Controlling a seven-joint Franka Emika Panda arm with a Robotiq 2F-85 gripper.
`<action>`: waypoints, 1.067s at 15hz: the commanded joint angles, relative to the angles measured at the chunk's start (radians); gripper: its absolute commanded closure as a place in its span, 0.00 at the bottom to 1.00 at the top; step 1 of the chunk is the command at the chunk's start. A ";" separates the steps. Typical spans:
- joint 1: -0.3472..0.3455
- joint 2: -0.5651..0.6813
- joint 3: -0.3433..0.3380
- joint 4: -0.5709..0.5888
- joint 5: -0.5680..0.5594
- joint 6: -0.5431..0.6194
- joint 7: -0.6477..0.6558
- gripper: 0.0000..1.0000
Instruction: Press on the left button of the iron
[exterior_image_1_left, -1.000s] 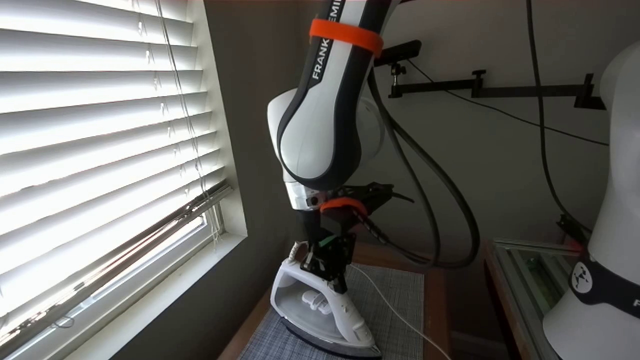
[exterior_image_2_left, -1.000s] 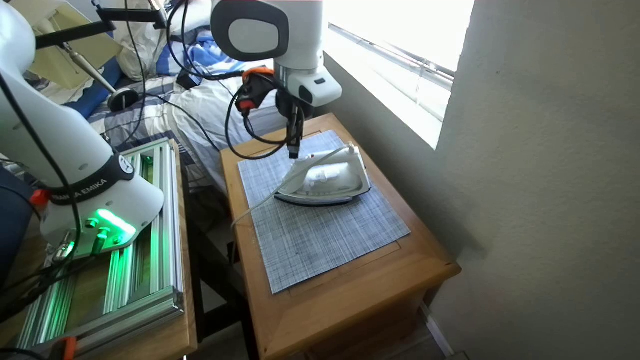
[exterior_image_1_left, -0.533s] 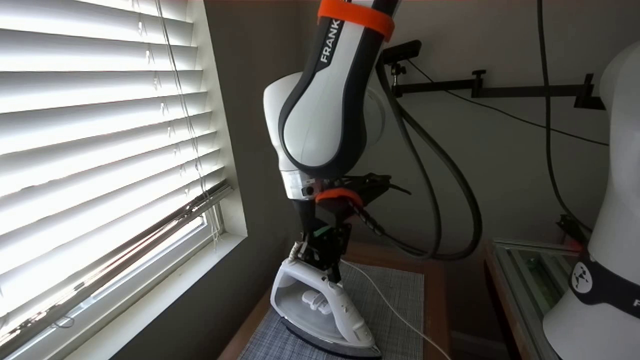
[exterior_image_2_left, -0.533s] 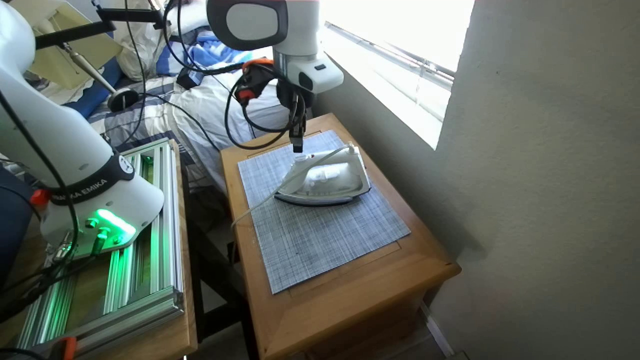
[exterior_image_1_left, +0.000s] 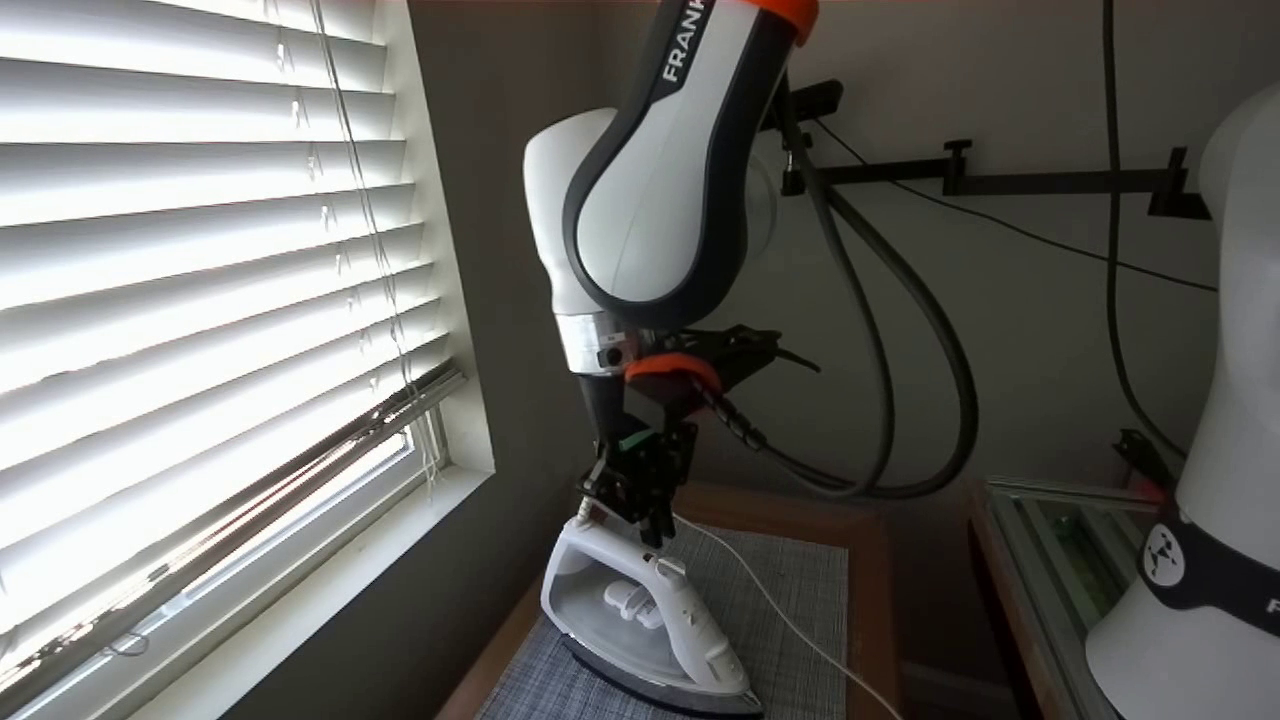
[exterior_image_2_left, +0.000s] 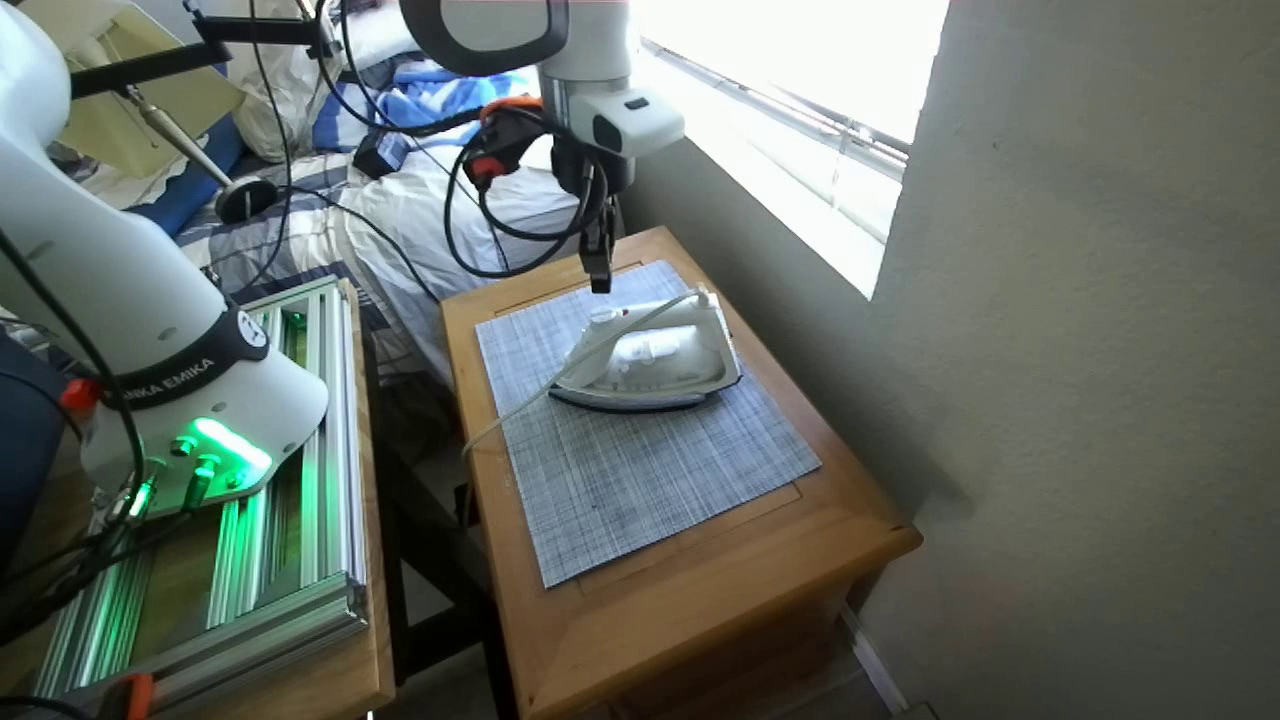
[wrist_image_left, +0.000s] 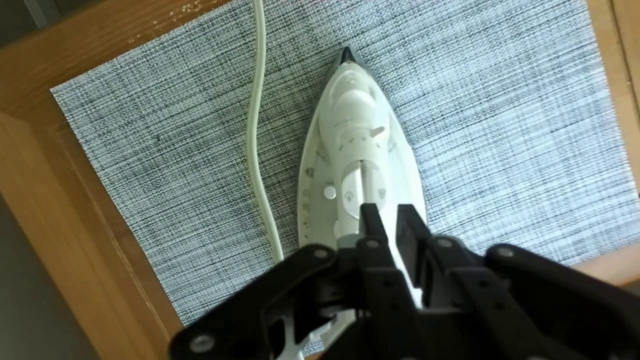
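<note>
The white iron (exterior_image_1_left: 690, 625) lies on its side of the mat with its soleplate down; it also shows in an exterior view (exterior_image_2_left: 665, 358) and in the wrist view (wrist_image_left: 354, 115). Two buttons sit side by side on its handle: the left button (wrist_image_left: 351, 190) and the right button (wrist_image_left: 376, 185). My gripper (wrist_image_left: 388, 207) is open by a narrow gap, with nothing between its fingers. In both exterior views the gripper (exterior_image_1_left: 655, 540) (exterior_image_2_left: 601, 288) hangs above the iron's handle, apart from it. The fingers hide the rear handle in the wrist view.
The white cord (wrist_image_left: 255, 125) runs beside the iron and over the mat's edge. A grey woven mat (exterior_image_2_left: 650, 510) covers part of the wooden table (exterior_image_2_left: 730, 610). A wall and a window with blinds (exterior_image_1_left: 200, 300) stand close beside the table. A bed (exterior_image_2_left: 420, 220) is behind.
My gripper has risen from close to the iron's handle and shifted slightly toward the window side. The iron and its cord have not moved.
</note>
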 joint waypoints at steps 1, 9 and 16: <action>0.003 -0.062 -0.005 -0.035 -0.046 -0.007 0.049 0.53; -0.010 -0.225 0.026 -0.074 -0.206 -0.091 0.181 0.00; -0.041 -0.386 0.104 -0.082 -0.226 -0.232 0.210 0.00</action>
